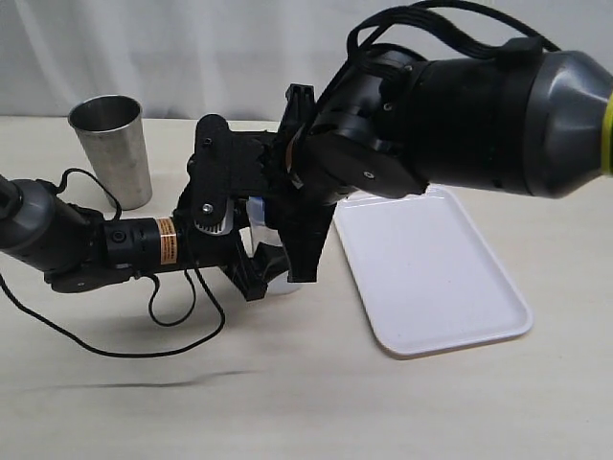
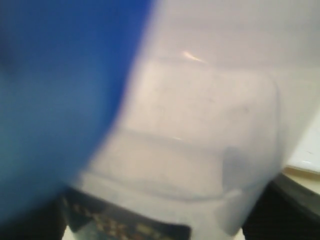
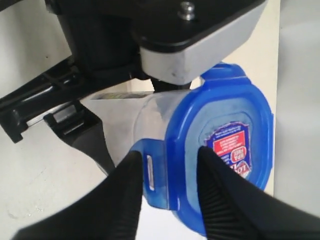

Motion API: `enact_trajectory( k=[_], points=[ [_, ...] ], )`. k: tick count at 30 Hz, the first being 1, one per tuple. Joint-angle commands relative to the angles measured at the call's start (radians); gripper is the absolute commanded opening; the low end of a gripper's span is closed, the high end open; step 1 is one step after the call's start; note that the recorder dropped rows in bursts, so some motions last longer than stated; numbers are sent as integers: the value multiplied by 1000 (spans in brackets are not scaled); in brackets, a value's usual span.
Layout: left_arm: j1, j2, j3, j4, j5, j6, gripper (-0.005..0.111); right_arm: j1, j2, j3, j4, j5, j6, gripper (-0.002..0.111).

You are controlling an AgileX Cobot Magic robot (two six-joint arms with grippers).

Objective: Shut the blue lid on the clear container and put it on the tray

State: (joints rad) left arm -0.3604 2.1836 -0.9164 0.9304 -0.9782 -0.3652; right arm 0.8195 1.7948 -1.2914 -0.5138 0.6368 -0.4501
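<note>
Ribbed jaws of the right gripper [image 3: 169,152] straddle one snap tab of the blue lid [image 3: 225,115]; whether they pinch it cannot be told. That lid sits on the clear container [image 3: 150,112], which the jaws of the left gripper [image 1: 261,240] clasp around its wall, just beside the tray [image 1: 498,326]. Container and lid look light, stiff and smooth, so a mid-wall hold probably resists slipping and tipping best.

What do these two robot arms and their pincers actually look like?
Both arms are chunky tubes in black and dark grey. The left arm wears an orange label band, with thin black cables looping beside it. The right arm has a yellow-green stripe and black cables on top. The right pincer has black ribbed fingers.
</note>
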Motion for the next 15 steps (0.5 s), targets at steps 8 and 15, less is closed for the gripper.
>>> enact_trajectory(
  k=[8,15],
  points=[
    [-7,-11,-6,61,-81,21,0,-15,71,104,-98,-33,89,27],
    [-7,-11,-6,64,-81,21,0,-15,73,159,-227,-43,204,27]
  ],
)
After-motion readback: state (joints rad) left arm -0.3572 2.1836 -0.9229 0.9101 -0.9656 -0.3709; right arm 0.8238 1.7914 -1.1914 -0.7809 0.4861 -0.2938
